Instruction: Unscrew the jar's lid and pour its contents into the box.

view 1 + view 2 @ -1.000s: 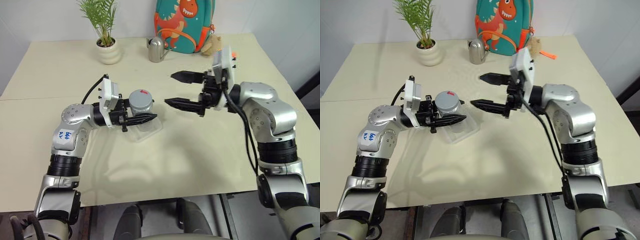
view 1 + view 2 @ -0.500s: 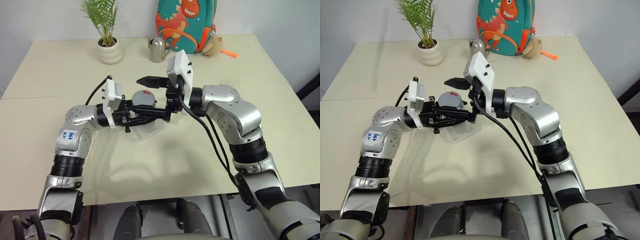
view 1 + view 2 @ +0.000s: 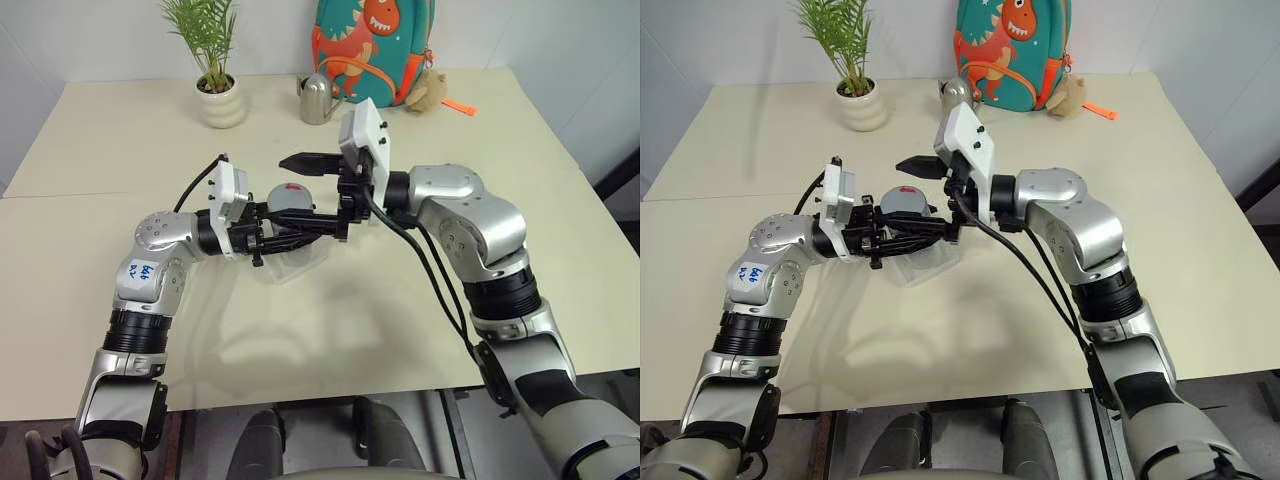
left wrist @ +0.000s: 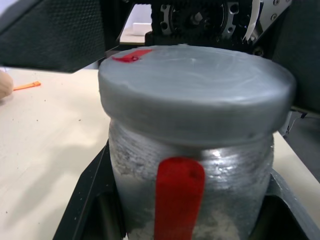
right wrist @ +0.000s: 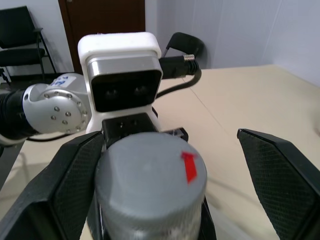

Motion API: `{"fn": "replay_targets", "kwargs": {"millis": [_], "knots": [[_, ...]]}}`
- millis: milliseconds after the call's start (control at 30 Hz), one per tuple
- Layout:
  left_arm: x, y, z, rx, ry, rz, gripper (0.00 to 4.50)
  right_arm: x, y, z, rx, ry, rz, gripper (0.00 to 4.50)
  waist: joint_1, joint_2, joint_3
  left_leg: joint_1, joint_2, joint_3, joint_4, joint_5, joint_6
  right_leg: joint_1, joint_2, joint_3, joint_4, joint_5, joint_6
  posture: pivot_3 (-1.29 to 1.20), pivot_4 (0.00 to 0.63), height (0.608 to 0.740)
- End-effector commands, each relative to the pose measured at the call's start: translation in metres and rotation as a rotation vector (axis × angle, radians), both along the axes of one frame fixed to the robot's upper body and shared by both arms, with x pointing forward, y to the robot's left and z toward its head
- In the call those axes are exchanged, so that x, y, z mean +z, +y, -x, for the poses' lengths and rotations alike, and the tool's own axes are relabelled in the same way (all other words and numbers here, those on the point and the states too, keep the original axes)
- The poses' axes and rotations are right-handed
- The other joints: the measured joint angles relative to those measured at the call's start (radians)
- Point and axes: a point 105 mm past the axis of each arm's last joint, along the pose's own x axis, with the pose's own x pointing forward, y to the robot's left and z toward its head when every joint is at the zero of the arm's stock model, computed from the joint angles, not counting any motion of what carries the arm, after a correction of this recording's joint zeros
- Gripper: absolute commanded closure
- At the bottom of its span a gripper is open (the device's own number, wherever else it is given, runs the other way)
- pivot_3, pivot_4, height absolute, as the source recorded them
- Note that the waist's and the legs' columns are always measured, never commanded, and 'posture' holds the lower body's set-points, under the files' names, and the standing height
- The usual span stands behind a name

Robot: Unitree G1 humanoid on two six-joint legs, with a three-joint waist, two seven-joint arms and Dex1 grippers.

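Observation:
My left gripper [image 3: 300, 214] is shut on the body of the jar [image 4: 195, 200] and holds it upright above the table. The grey lid [image 5: 150, 170] with its red mark sits on the jar. My right gripper [image 3: 280, 194] is open and level, with one finger on each side of the lid. One finger [image 5: 70, 175] stands close beside the lid, and the other [image 5: 280, 170] is well apart from it. The clear box [image 3: 297, 263] lies on the table just under the jar. The contents are hidden behind the jar's cloudy wall.
At the back of the table [image 3: 400, 300] stand a potted plant [image 3: 215, 95], a steel watering can [image 3: 318, 98] and a dinosaur backpack [image 3: 375, 45]. A small orange thing [image 3: 458, 105] lies at the back right.
My right gripper has swung left from the open table to straddle the lid, still open. The left gripper has kept the jar in place.

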Motion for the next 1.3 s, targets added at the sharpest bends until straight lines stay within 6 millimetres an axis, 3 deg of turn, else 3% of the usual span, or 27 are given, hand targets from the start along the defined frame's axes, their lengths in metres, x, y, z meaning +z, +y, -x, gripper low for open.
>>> {"fn": "replay_targets", "kwargs": {"millis": [33, 267, 633, 900, 1100, 1300], "knots": [[0.006, 0.001, 0.009, -0.039, -0.043, 0.001, 2.49, 0.011, -0.023, -0.009, -0.084, -0.034, -0.039, 0.04, 0.000, 0.000, 0.000, 0.000, 0.000, 0.000, 0.000, 0.000, 0.000, 0.000, 0.000, 0.000, 0.000, 0.000, 0.000, 0.00, 0.150, 0.740], [0.005, 0.005, 0.010, -0.032, -0.038, -0.006, 2.49, 0.010, -0.040, -0.015, -0.135, -0.022, -0.044, 0.04, 0.000, 0.000, 0.000, 0.000, 0.000, 0.000, 0.000, 0.000, 0.000, 0.000, 0.000, 0.000, 0.000, 0.000, 0.000, 0.00, 0.150, 0.740], [0.003, 0.008, 0.010, -0.027, -0.038, -0.016, 2.49, 0.015, -0.050, -0.004, -0.064, -0.017, -0.043, 0.04, 0.000, 0.000, 0.000, 0.000, 0.000, 0.000, 0.000, 0.000, 0.000, 0.000, 0.000, 0.000, -0.001, 0.000, 0.000, 0.00, 0.150, 0.740], [0.004, 0.008, 0.010, -0.023, -0.040, -0.014, 2.49, 0.021, -0.019, 0.019, 0.066, -0.024, -0.046, 0.04, -0.002, 0.000, 0.000, 0.000, 0.000, 0.000, 0.000, 0.000, 0.000, 0.000, 0.000, 0.000, 0.000, 0.000, 0.000, 0.00, 0.150, 0.740], [0.004, 0.004, 0.009, -0.027, -0.040, -0.006, 2.49, 0.018, 0.010, 0.018, 0.081, -0.043, 0.015, 0.04, -0.001, 0.000, 0.000, 0.000, 0.000, 0.000, 0.000, 0.000, 0.000, 0.000, 0.000, 0.000, 0.000, 0.000, 0.000, 0.00, 0.150, 0.740], [0.004, 0.003, 0.010, -0.031, -0.041, -0.004, 2.49, 0.015, 0.016, 0.012, 0.080, -0.054, 0.046, 0.04, 0.004, 0.000, 0.000, 0.000, 0.000, 0.000, 0.000, 0.000, 0.000, 0.000, 0.000, 0.000, 0.000, 0.000, 0.000, 0.00, 0.150, 0.740]]}}
